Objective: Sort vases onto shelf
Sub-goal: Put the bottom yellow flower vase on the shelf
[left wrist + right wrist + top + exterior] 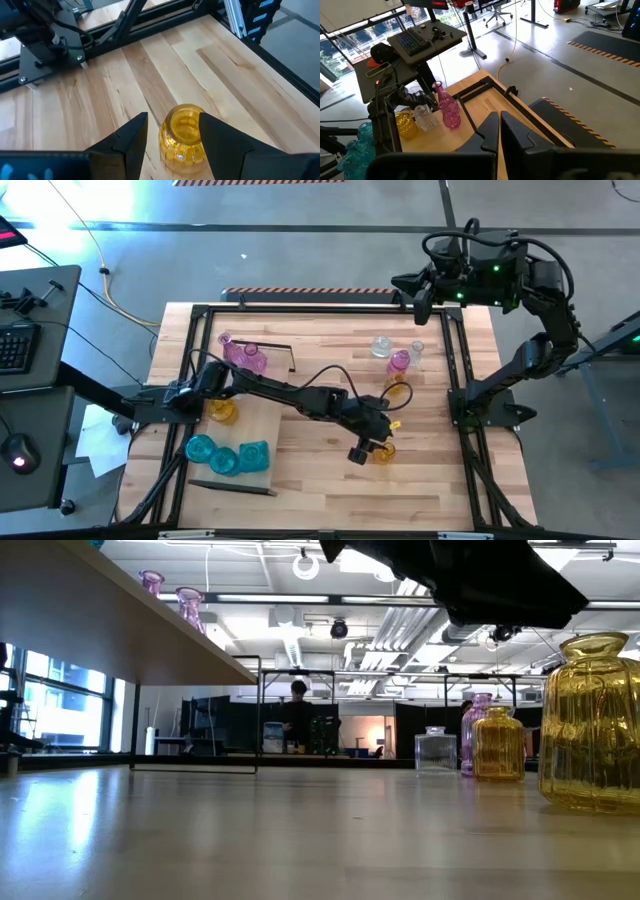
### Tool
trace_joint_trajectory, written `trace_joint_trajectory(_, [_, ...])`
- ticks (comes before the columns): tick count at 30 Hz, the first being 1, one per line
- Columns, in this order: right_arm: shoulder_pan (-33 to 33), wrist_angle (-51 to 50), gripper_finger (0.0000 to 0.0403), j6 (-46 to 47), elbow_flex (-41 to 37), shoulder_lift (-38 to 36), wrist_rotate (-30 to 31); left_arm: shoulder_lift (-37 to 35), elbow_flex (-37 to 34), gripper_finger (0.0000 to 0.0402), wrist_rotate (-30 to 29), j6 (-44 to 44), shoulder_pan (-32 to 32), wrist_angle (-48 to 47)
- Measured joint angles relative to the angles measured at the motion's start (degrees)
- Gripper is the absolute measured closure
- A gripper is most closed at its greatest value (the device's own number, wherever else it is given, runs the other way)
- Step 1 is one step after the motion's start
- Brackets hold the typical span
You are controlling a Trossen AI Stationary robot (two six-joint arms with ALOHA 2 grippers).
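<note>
My left gripper is open and slants down over a ribbed yellow vase, the fingers still above its neck. The vase stands upright on its base on the tabletop, right of centre. On the left, the shelf carries pink vases, a yellow one and teal ones. A clear vase, a pink one and a yellow one stand on the table farther back. My right gripper waits shut, high above the far right corner. My left gripper shows a clear gap between one finger and the vase's neck. The other finger overlaps the vase's rim in the wrist view but is still above it. The vase stands on the table by itself.
A black metal frame runs around the tabletop. In the low view the shelf stands raised at the left with pink vases on it. Bare wood lies near the table's front edge. A person is far off in the room.
</note>
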Motion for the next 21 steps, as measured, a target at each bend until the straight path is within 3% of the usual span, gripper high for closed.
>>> trace_joint_trajectory(21, [0.0, 0.8, 0.0403, 0.0, 0.0, 0.0, 0.0, 2.5, 0.0, 0.0232, 0.1, -2.6, -0.1, 1.2])
